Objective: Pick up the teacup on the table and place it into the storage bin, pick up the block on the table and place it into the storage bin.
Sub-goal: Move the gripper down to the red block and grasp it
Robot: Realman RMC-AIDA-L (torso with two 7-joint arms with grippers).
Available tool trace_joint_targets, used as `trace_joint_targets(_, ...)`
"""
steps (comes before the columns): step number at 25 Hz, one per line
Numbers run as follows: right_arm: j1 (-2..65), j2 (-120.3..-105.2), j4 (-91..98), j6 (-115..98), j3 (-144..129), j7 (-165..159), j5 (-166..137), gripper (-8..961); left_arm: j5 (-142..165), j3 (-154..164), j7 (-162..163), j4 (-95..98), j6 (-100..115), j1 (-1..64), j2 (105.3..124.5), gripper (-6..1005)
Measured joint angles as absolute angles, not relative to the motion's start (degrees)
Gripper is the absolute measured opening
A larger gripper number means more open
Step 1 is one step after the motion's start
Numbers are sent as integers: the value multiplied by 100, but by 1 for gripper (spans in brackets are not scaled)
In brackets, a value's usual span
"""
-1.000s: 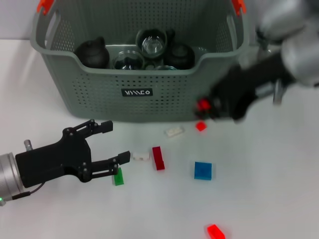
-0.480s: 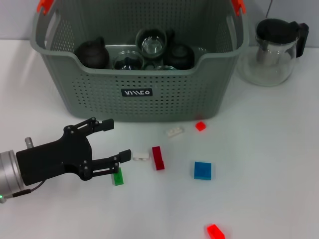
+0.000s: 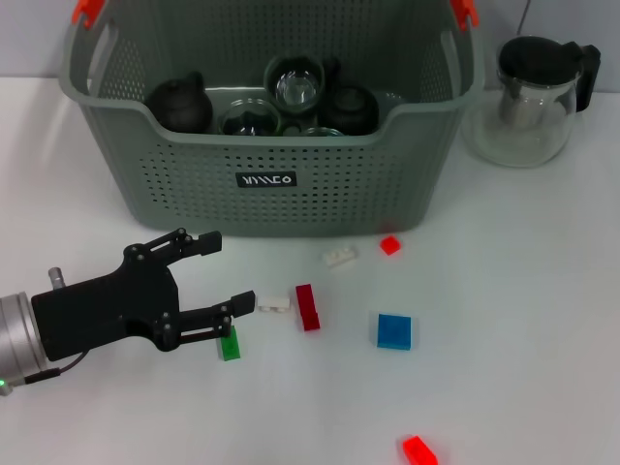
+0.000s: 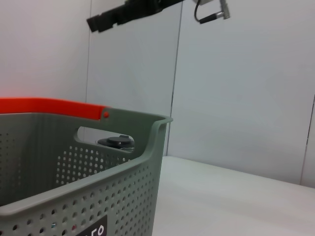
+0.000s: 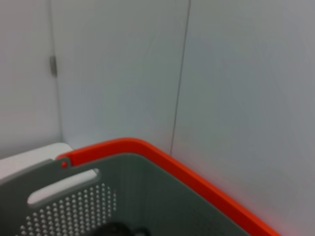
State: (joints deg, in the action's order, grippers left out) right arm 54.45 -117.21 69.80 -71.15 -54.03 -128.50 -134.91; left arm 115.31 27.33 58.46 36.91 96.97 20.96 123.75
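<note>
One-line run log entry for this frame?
left gripper: open, low over table beside green block | right gripper: out of head view | storage bin: holds teaware | blocks on table

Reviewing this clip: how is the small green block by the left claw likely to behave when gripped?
The green block looks rigid and light, so it probably won't deform. Lying flat, it shouldn't roll, though the open left claw could nudge it sliding.

The left claw (image 3: 221,276) reaches in low from the left side, fingers spread apart and holding nothing. The right arm is out of the head view.
</note>
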Motion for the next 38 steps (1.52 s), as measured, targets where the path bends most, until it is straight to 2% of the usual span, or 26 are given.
trace_joint_targets(4, 5128, -11731, 7423, -7994, -5369, -12473, -12590, 567, 11531, 2734, 5846, 3691, 9695, 2101, 12375, 869)
trace_joint_targets(6, 4851, -11654, 7583, -9196, -5348, -12253, -11733, 625, 11531, 2733, 5847, 3691, 9694, 2099, 12375, 869)
trace_joint_targets(10, 4655, -11595, 7615, -10310, -5384, -12342, -11506, 772, 11531, 2733, 5841, 3708, 9694, 2077, 12375, 869)
trace_joint_targets(13, 4541, -11635, 7545, -11105, -5624, -12473, -12029, 847, 11531, 2733, 5840, 3713, 9693, 2080, 12372, 869)
trace_joint_targets(16, 4362, -11740, 7528, -11340, -6233, -12438, -12760, 905, 11531, 2734, 5811, 3708, 9668, 2096, 12369, 869)
trace_joint_targets(18, 4250, -11832, 7510, -11329, -6695, -12338, -13135, 903, 11531, 2737, 5776, 3702, 9653, 2105, 12366, 869)
trace_joint_targets(21, 4188, -12048, 7233, -11114, -7463, -12135, -13623, 900, 11533, 2749, 5766, 3696, 9647, 2120, 12360, 869)
trace_joint_targets(38, 4201, -12050, 6726, -9330, -10119, -12140, -13764, 899, 11517, 2732, 5776, 3567, 9563, 2098, 12380, 869)
